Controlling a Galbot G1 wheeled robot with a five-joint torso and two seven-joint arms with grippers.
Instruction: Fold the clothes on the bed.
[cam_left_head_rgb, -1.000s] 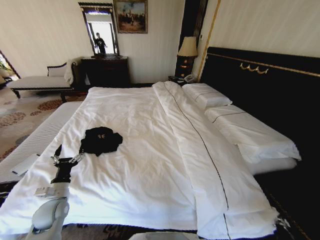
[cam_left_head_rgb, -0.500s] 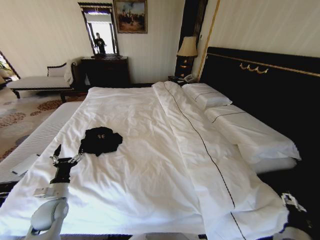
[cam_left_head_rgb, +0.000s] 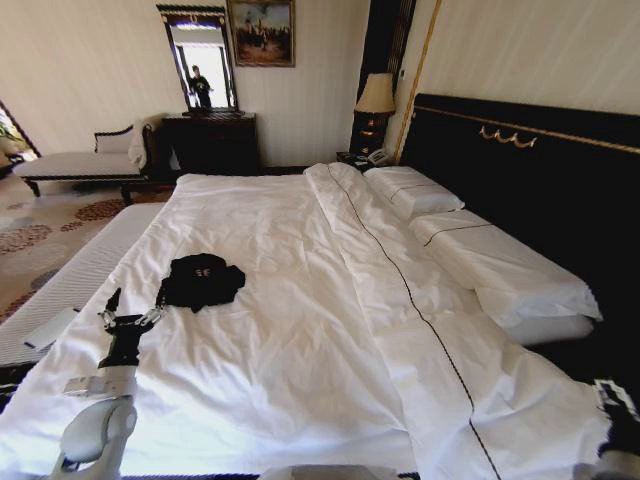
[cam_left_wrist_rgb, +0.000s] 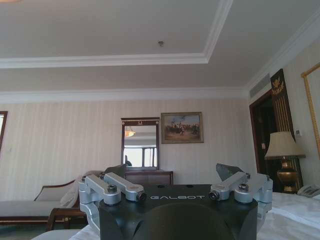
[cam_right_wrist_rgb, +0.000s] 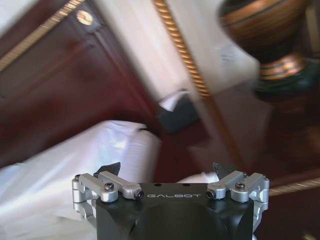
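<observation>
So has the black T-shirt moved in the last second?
No. The T-shirt lies in the same spot on the bed, just beyond the left gripper.

Cream vertically striped walls (cam_left_head_rgb: 90, 70); white ceiling with stepped crown moulding (cam_left_wrist_rgb: 115, 60). Dark-framed tall mirror (cam_left_head_rgb: 200, 60) above dark wooden dresser (cam_left_head_rgb: 212, 140) on far wall. Gilt-framed landscape painting (cam_left_head_rgb: 262, 32) just beside mirror. Table lamp with cream shade and dark gold-banded base (cam_left_head_rgb: 375, 105) on dark nightstand (cam_left_head_rgb: 352, 160), white telephone (cam_left_head_rgb: 380, 156) beside it. White-cushioned chaise with dark wood frame (cam_left_head_rgb: 75, 165) along far wall. Patterned beige carpet (cam_left_head_rgb: 30, 240). Bright daylight reflected in mirror.
</observation>
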